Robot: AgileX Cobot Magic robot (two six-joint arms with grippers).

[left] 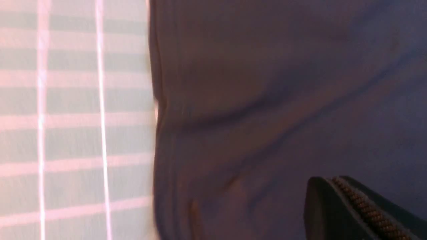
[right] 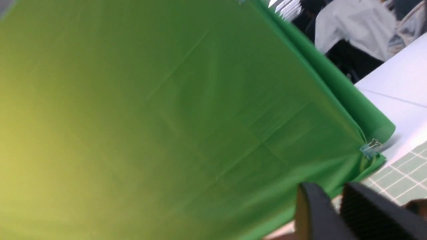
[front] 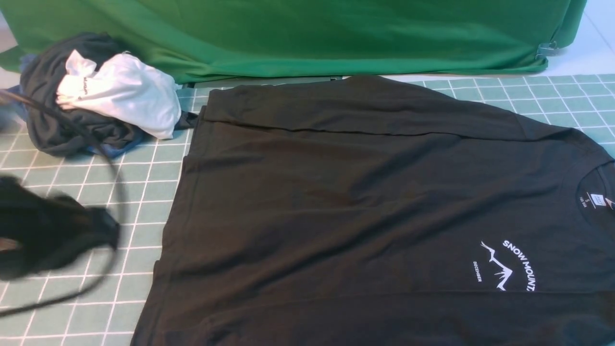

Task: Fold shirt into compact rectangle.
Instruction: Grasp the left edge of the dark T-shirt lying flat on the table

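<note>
The black shirt (front: 360, 202) lies spread flat on the green grid mat (front: 144, 192), neck to the right. Its white mountain print (front: 509, 269) and neck label (front: 597, 199) face up. One sleeve (front: 360, 103) is folded across the far side. My left arm (front: 53, 235) is a dark blur over the mat, left of the shirt's hem. In the left wrist view my left gripper (left: 328, 180) is shut with nothing in it, above the shirt (left: 283, 100) near its edge. My right gripper (right: 328, 190) has a narrow gap between its fingers, holds nothing and points at the green backdrop.
A bundle of dark grey cloth (front: 53, 120) with a white shirt (front: 125, 96) on it sits at the back left of the mat. The green backdrop cloth (front: 312, 33) hangs along the far edge, held by a clip (front: 547, 48) (right: 370, 146).
</note>
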